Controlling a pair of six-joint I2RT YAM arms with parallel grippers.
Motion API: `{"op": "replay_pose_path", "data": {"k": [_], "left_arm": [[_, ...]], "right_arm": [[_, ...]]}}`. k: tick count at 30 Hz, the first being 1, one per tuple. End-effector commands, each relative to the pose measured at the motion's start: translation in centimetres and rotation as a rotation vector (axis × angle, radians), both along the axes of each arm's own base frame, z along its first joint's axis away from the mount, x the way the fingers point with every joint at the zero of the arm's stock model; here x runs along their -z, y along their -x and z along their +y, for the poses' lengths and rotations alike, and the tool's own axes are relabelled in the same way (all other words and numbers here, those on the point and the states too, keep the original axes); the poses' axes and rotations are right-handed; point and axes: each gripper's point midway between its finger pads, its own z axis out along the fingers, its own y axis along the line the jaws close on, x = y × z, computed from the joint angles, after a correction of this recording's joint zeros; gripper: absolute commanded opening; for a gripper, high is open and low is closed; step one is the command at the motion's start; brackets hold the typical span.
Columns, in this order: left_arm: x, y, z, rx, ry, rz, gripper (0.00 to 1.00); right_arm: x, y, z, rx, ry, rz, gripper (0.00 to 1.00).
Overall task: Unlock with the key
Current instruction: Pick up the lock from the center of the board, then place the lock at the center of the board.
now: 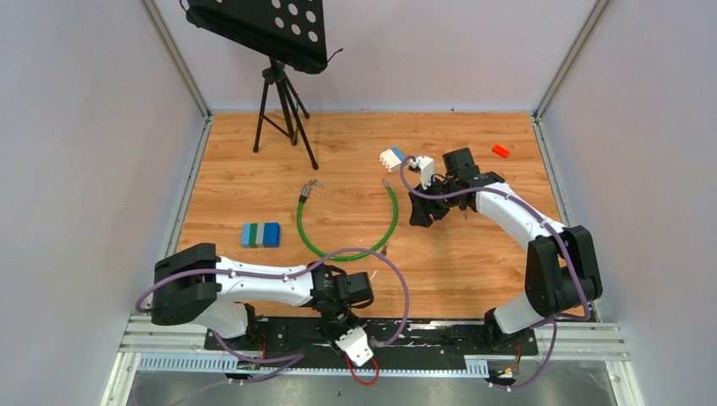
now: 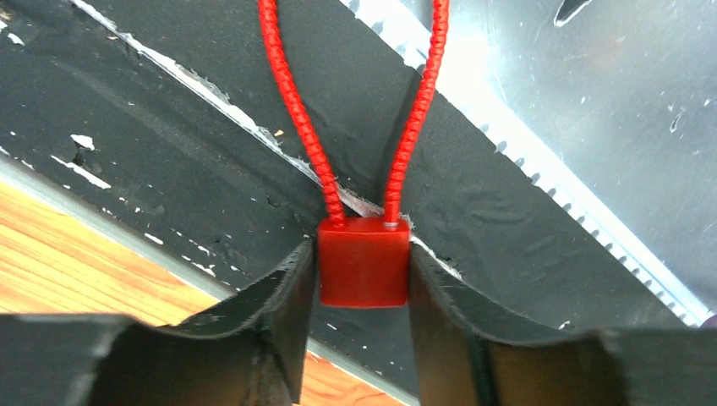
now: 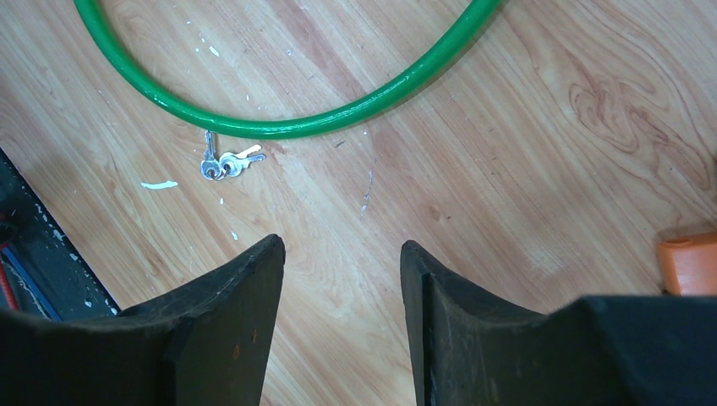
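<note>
My left gripper (image 2: pixel 359 254) is shut on a small red padlock (image 2: pixel 363 272) with a red cable shackle (image 2: pixel 292 101), held over the black base plate at the table's near edge. In the top view the left gripper (image 1: pixel 362 355) points toward the near edge, with the red shackle (image 1: pixel 363 377) below it. A small bunch of silver keys (image 3: pixel 224 163) lies on the wood beside a green cable loop (image 3: pixel 279 127). My right gripper (image 3: pixel 342 249) is open and empty above the bare wood, apart from the keys. In the top view the right gripper (image 1: pixel 424 211) hovers right of the loop (image 1: pixel 394 211).
A tripod stand (image 1: pixel 283 93) is at the back left. A blue and green block (image 1: pixel 260 234) lies left of the loop, a white and blue block (image 1: pixel 391 157) behind it, and a red block (image 1: pixel 500 150) at the back right. An orange object (image 3: pixel 689 262) shows at the right wrist view's edge.
</note>
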Motion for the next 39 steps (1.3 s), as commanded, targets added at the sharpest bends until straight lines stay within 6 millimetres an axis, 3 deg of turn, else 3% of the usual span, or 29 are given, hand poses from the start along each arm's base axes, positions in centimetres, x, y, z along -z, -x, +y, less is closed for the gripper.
{"op": "replay_pose_path", "data": {"k": [1,6,9,15,19,22,28,34,37,39], "left_arm": [[0.2,-0.2,0.0,0.007,-0.011,-0.023,0.45],[-0.4,-1.5,0.2,-0.001,-0.011,-0.091,0.29],[-1.9,-3.8,-0.4,-0.076,0.032,-0.131,0.26],[-6.2,-12.0,-1.1,-0.318,0.202,-0.175,0.24],[-7.7,-18.4,-0.8,-0.485,0.269,-0.249,0.25],[-7.3,-22.6,0.3,-0.601,0.239,-0.259,0.26],[-4.8,-28.5,1.6,-0.817,0.167,-0.250,0.31],[-3.0,-31.3,2.0,-0.967,0.123,-0.246,0.34],[-3.2,-31.7,1.9,-1.016,0.132,-0.242,0.44],[-3.5,-32.2,2.0,-1.060,0.146,-0.251,0.57]], "right_arm": [[-0.1,-0.2,0.3,-0.021,-0.024,-0.011,0.53],[-0.2,-0.2,0.3,-0.023,-0.027,-0.010,0.53],[-0.3,-0.2,0.2,-0.022,-0.030,-0.012,0.52],[-0.6,-0.1,0.4,-0.027,-0.046,-0.011,0.52],[-0.7,0.1,0.6,-0.036,-0.057,-0.009,0.52],[-0.5,0.4,0.7,-0.047,-0.062,0.006,0.53],[-0.3,1.4,1.1,-0.101,-0.066,0.008,0.55],[0.5,3.4,2.9,-0.213,-0.014,-0.029,0.57],[1.3,4.8,4.6,-0.281,0.031,-0.050,0.57],[1.9,5.3,5.6,-0.317,0.071,-0.078,0.58]]}}
